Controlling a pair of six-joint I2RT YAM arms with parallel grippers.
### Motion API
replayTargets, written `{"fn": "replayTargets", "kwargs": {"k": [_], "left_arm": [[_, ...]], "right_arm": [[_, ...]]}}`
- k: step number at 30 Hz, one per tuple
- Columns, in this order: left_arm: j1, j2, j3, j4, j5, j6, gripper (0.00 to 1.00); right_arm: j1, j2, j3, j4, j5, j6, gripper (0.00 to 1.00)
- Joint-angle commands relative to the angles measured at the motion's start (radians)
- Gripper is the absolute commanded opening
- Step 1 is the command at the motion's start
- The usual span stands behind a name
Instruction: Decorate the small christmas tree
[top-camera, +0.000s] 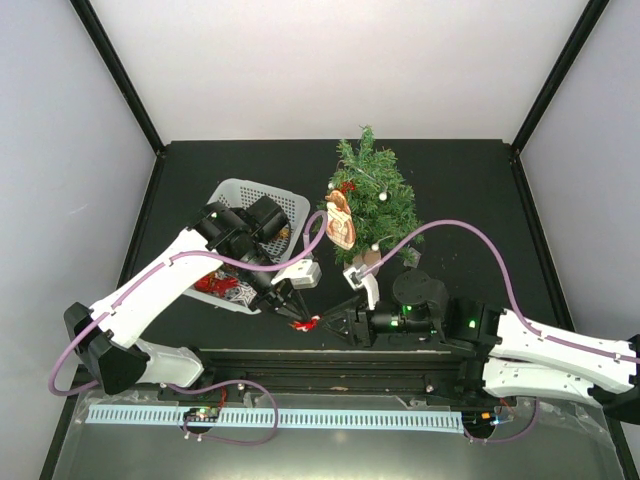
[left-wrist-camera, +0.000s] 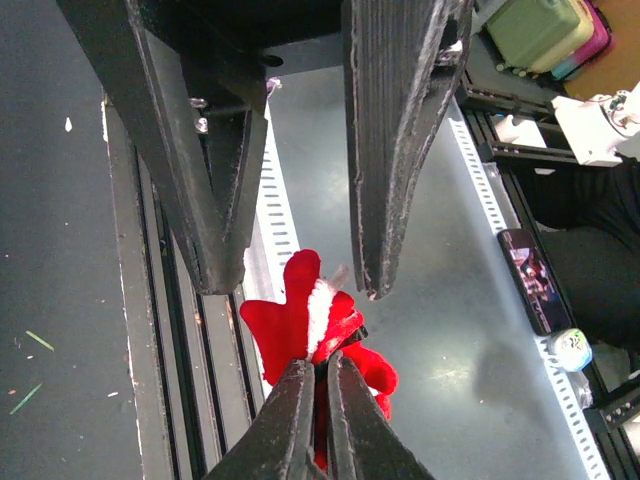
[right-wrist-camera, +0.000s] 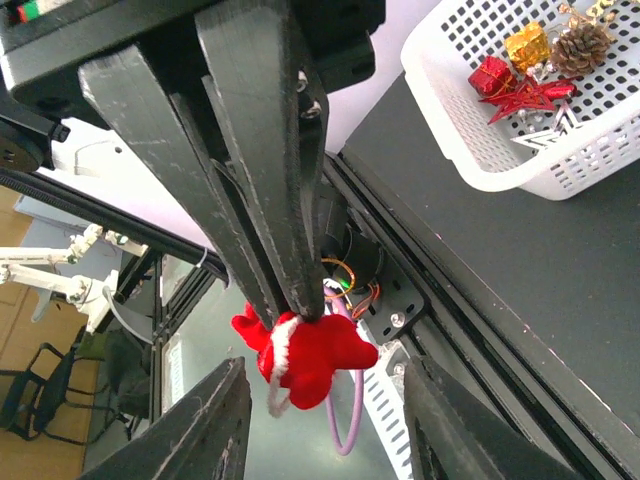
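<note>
Left claw (left-wrist-camera: 318, 365) is closed tight on a red ornament (left-wrist-camera: 290, 312) over the near edge. Right claw (right-wrist-camera: 325, 370) stands half wide around it. The tree (top-camera: 375, 195) stands far, right of the basket (top-camera: 240, 188). If the left releases too early, the ornament may drop.

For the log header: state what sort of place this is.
Probably a robot lab cell: white walls enclose a black table, with a left arm and right arm bolted at its edge.

The basket (right-wrist-camera: 440, 110) is smooth white plastic lattice, standing on a matt black table (right-wrist-camera: 560, 300). Inside it a gold box (right-wrist-camera: 527, 45) shines like foil. Off the basket, the red ornament (left-wrist-camera: 290, 320) is soft plush cloth with a fuzzy white cuff.
</note>
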Motion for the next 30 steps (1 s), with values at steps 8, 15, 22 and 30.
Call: {"fn": "replayTargets", "kwargs": {"k": [8, 15, 22, 30], "left_arm": [[-0.006, -0.023, -0.010, 0.022, 0.001, -0.006, 0.05], [-0.006, -0.024, -0.008, 0.021, 0.002, -0.006, 0.05], [-0.006, -0.022, -0.015, 0.028, -0.006, -0.010, 0.13], [-0.006, -0.036, -0.028, 0.083, -0.080, -0.062, 0.22]], "right_arm": [[0.010, 0.021, 0.018, 0.061, -0.013, 0.003, 0.32], [0.011, 0.032, 0.016, 0.063, -0.021, 0.007, 0.22], [0.010, 0.024, 0.024, 0.048, 0.004, 0.005, 0.01], [0.010, -0.047, 0.021, -0.018, 0.079, 0.006, 0.01]]}}
